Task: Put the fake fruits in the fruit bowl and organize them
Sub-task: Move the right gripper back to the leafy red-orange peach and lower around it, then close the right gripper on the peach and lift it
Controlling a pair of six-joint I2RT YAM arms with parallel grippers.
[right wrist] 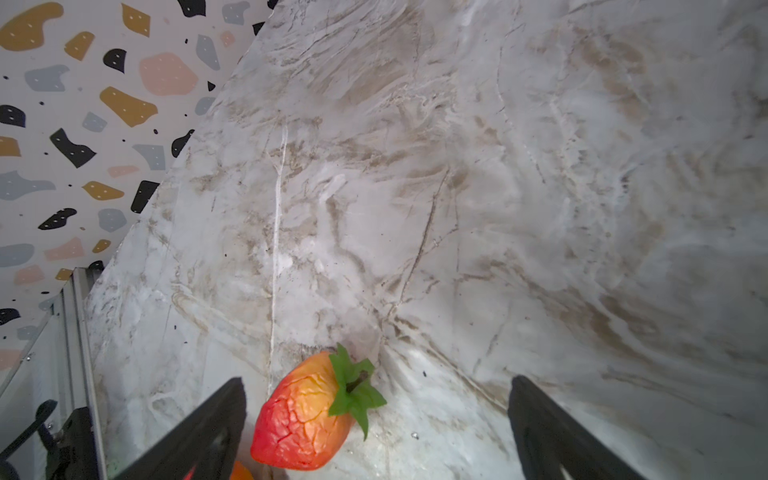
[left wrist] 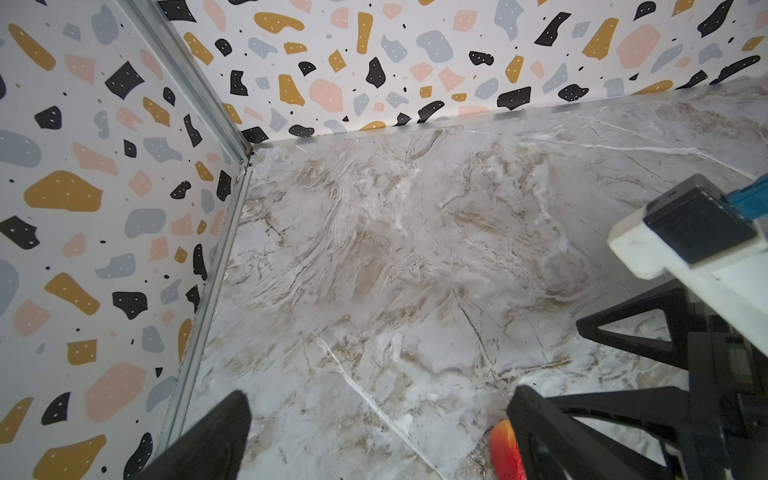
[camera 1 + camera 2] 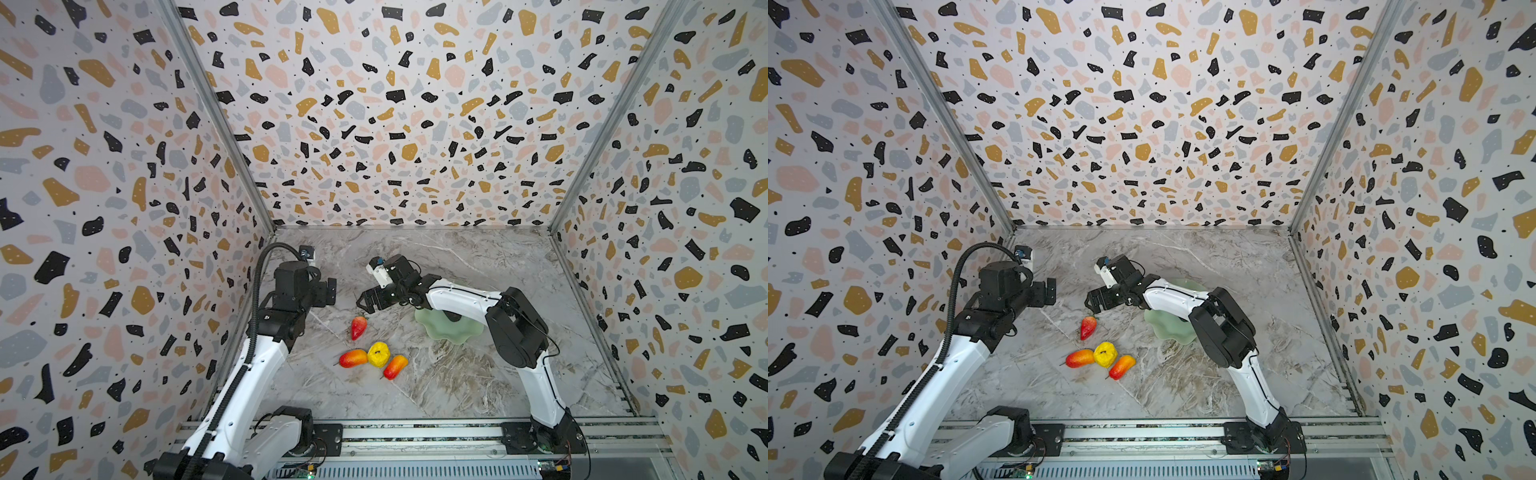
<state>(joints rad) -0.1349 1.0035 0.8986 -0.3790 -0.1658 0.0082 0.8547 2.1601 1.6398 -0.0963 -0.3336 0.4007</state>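
Right claw (image 1: pixel 376 381) spread wide, empty, near the glossy, crackled red strawberry (image 1: pixel 303 419) on veined marble tabletop (image 1: pixel 457 208)

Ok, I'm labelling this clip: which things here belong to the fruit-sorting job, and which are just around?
Job: strawberry, yellow fruit, left red-orange fruit, right red-orange fruit, dark fruit partly hidden in green bowl.
Just there: marble tabletop, patterned walls, front rail.

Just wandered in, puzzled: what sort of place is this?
Probably a robot test booth: a left arm and right arm mounted on a metal rail, patterned walls boxing in a marble-look table, and plastic fruits beside a fruit bowl.
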